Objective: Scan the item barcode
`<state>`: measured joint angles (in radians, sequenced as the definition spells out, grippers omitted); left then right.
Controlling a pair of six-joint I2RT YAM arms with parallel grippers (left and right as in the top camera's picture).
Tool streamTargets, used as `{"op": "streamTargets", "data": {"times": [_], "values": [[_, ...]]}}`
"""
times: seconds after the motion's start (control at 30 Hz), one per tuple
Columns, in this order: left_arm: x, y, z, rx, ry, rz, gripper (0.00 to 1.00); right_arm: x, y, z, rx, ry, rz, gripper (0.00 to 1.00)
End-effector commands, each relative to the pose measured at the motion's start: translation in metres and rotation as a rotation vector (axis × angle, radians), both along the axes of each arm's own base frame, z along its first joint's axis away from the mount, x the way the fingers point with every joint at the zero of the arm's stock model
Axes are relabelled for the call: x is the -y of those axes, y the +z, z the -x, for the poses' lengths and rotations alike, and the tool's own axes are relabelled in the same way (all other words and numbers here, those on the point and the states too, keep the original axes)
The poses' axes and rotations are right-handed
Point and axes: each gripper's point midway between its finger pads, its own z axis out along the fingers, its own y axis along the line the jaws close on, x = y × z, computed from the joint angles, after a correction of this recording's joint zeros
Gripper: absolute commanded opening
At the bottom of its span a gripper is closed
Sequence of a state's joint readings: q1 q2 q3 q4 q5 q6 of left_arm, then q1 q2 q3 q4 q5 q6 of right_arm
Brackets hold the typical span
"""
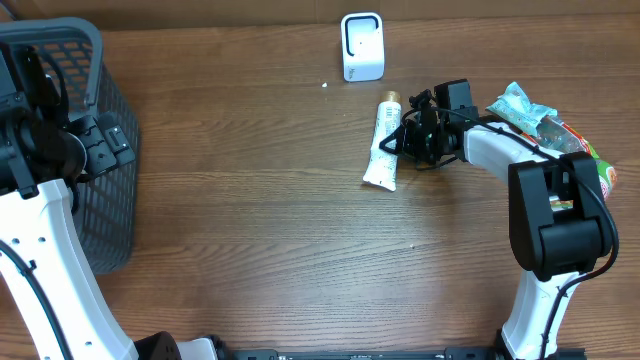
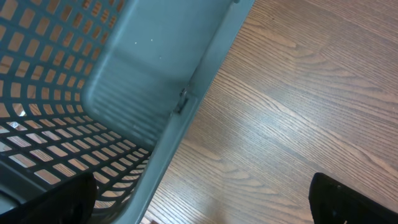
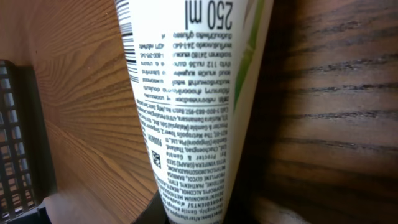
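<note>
The item is a white tube [image 1: 382,150] with a gold cap, lying on the wooden table below the white scanner [image 1: 362,46]. My right gripper [image 1: 408,140] is at the tube's right side, near its middle. The right wrist view shows the tube [image 3: 186,93] running straight into my right gripper [image 3: 199,218], printed side up. The jaws are shut on it at the bottom edge. A barcode [image 3: 125,37] shows along the tube's left edge. My left gripper [image 2: 199,202] hangs open by the basket, with nothing between its fingers [image 2: 53,202].
A grey mesh basket [image 1: 110,200] stands at the left edge, and its rim [image 2: 186,106] is right under my left gripper. At the far right lie a teal packet [image 1: 522,108] and a green and red packet [image 1: 603,172].
</note>
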<state>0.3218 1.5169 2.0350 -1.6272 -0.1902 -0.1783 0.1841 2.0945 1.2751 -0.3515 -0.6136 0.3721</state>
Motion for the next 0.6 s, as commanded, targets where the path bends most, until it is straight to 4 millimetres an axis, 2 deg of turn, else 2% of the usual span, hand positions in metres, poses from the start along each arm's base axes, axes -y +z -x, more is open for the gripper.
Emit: {"op": "streamTargets", "data": {"times": [0.0,0.07,0.23,0.37,0.5,0.57], "values": [[-0.001,0.000,0.000,-0.002,-0.013,-0.003,1.00,0.005,-0.011,0.010,-0.036,-0.005,0.027,0.04],[-0.001,0.000,0.000,-0.002,-0.013,-0.003,0.99,0.009,0.009,0.002,0.020,0.010,0.066,0.04],[-0.001,0.000,0.000,-0.002,-0.013,-0.003,1.00,0.031,0.060,-0.021,0.156,-0.038,0.312,0.04],[-0.001,0.000,0.000,-0.002,-0.013,-0.003,1.00,0.034,0.110,-0.045,0.338,-0.019,0.511,0.04],[-0.001,0.000,0.000,-0.002,-0.013,-0.003,1.00,0.046,0.150,-0.071,0.538,-0.035,0.803,0.04],[-0.001,0.000,0.000,-0.002,-0.013,-0.003,1.00,0.049,0.173,-0.085,0.684,0.013,1.005,0.04]]}}
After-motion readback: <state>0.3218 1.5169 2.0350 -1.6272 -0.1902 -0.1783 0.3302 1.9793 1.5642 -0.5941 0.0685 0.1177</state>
